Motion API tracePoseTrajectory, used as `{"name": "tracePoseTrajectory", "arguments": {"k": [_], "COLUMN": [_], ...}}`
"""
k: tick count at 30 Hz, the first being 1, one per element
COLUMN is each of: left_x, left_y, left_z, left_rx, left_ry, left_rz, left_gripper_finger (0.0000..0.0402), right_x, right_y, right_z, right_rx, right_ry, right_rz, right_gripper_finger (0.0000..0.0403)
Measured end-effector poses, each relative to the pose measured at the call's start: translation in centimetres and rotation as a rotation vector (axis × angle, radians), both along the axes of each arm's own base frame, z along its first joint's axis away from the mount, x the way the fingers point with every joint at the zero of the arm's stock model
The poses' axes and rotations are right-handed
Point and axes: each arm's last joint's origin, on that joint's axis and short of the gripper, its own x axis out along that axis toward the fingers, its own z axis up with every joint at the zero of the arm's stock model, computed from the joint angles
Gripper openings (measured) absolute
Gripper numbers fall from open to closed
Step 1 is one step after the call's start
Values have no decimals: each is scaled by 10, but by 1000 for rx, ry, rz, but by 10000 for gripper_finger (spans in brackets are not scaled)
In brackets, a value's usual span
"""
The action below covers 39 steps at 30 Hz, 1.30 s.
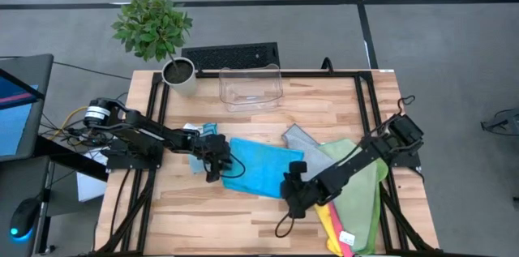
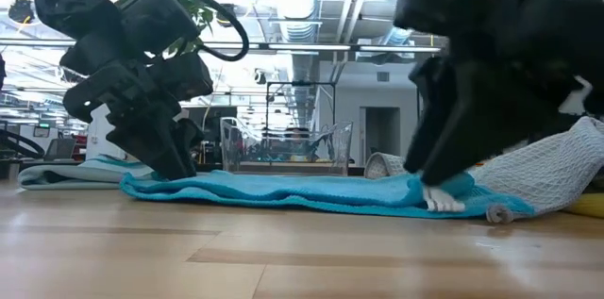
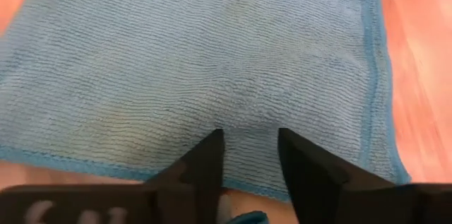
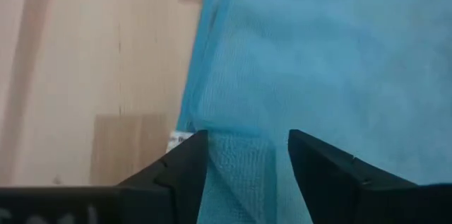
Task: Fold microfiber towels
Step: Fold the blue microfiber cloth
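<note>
A teal microfiber towel (image 1: 261, 168) lies flat and doubled over in the middle of the wooden surface (image 1: 203, 224), one fold apparently just laid down. My left end effector (image 1: 217, 162) sits low at the towel's left edge, fingers parted with only cloth beneath them, pinching nothing. My right end effector (image 1: 293, 190) sits at the towel's right corner, fingers spread wider, a ridge of teal cloth lying loose between them (not gripped, as far as I can judge). To my right waits a heap of other towels (image 1: 357, 188) in grey, pale green, yellow and pink. A clear bin (image 1: 250, 87) stands behind. Next, I judge, both end effectors must lift clear, then re-grip for the second fold.
</note>
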Motion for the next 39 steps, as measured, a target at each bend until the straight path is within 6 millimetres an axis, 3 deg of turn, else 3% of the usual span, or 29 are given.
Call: {"name": "tracePoseTrajectory", "arguments": {"k": [9,13,17,22,26,31,39], "left_x": [5,0,-11,-24,-27,-23,-16], "left_y": [-1,-5,-25,-61,-80,-81,-82], "left_z": [29,44,50,41,27,9,5], "left_rx": [6,-8,31,315,440,506,518], "left_ry": [104,135,110,51,1,53,30], "left_rz": [-51,-85,-154,-262,-333,-352,-331], "left_gripper_finger": [221,232,229,212,200,190,141], "right_x": [-11,-12,-12,-12,-12,-12,-12], "right_y": [-4,-3,-3,-3,-3,-3,-3], "right_z": [-14,-14,-14,-14,-14,-14,-14], "right_rx": [25,25,24,25,28,28,29], "right_ry": [21,22,23,23,22,22,22], "right_rz": [-36,-32,-31,-31,-31,-30,-30], "right_gripper_finger": [204,204,203,203,203,202,196]}}
